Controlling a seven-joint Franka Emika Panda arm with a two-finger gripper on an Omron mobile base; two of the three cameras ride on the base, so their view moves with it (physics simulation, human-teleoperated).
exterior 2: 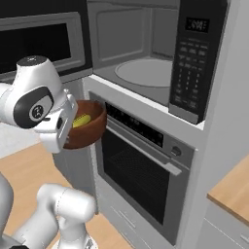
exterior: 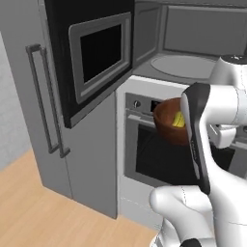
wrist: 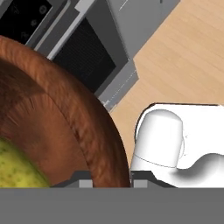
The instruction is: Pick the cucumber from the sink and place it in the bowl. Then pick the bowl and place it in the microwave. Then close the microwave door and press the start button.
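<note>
My gripper (wrist: 112, 183) is shut on the rim of the dark reddish-brown wooden bowl (wrist: 65, 109), one fingertip on each side of the wall. The bowl (exterior: 168, 124) (exterior 2: 92, 127) hangs in the air in front of the oven's control panel, below the microwave opening. Inside it lies the yellow-green cucumber (exterior: 179, 119) (exterior 2: 81, 120) (wrist: 17, 168). The microwave (exterior 2: 146, 72) stands open, its grey cavity and round turntable (exterior: 182, 65) bare. Its door (exterior: 99, 53) (exterior 2: 39, 41) is swung out to the left. The keypad strip (exterior 2: 194, 58) is at the right. The sink is out of view.
A glass-fronted oven (exterior: 144, 154) (exterior 2: 141, 175) with a bar handle sits right under the microwave, close behind the bowl. A tall grey cabinet with a long handle (exterior: 46, 101) stands to the left. A wooden counter corner (exterior 2: 233, 189) juts in at the right, above wooden floor (exterior: 29, 207).
</note>
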